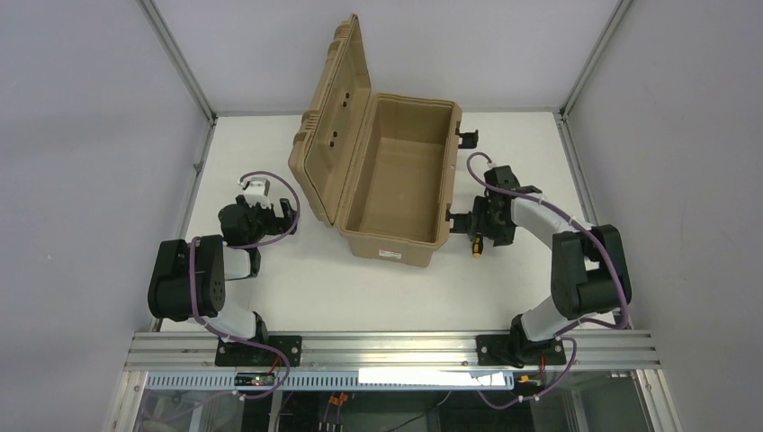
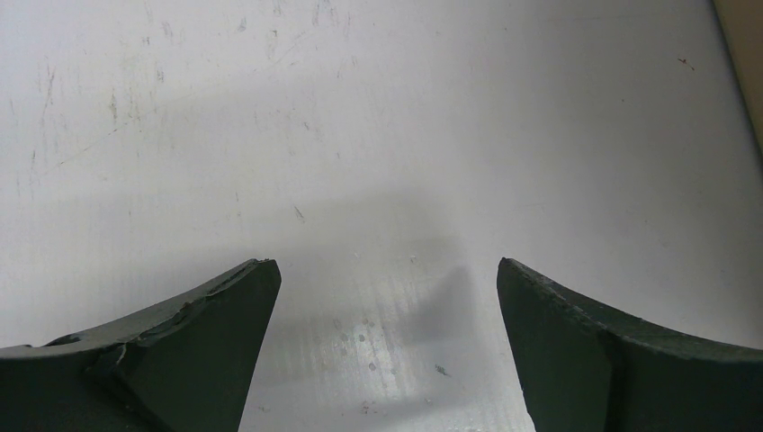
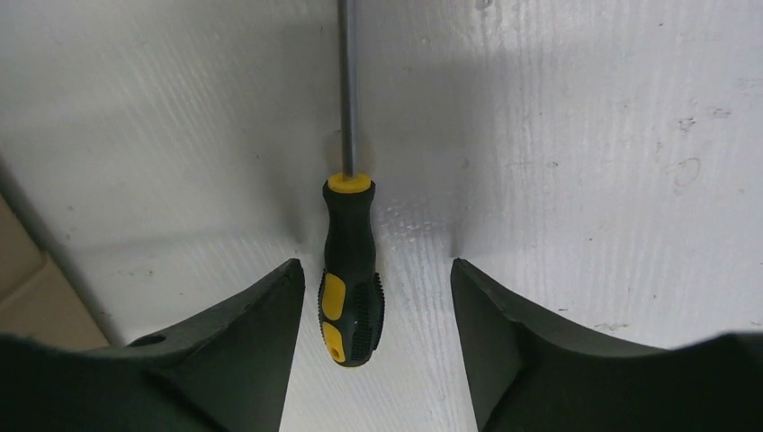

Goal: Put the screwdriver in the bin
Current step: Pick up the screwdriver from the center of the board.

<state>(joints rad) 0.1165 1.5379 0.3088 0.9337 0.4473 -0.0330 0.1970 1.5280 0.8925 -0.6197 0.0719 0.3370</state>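
The screwdriver (image 3: pixel 349 270), with a black-and-yellow handle and a thin metal shaft, lies flat on the white table just right of the bin. My right gripper (image 3: pixel 376 266) is open and straddles the handle. The left finger is almost touching the handle, and a clear gap remains on the right side. From above, only the handle end (image 1: pixel 477 246) shows under the right gripper (image 1: pixel 478 227). The tan bin (image 1: pixel 445 171) stands open mid-table, its ribbed lid (image 1: pixel 331 117) raised to the left and its inside bare. My left gripper (image 2: pixel 387 270) is open over bare table left of the bin.
A corner of the bin wall (image 3: pixel 31 301) shows at the left of the right wrist view, close to the gripper. Black latches (image 1: pixel 468 137) stick out from the bin's right side. Grey walls enclose the table on three sides.
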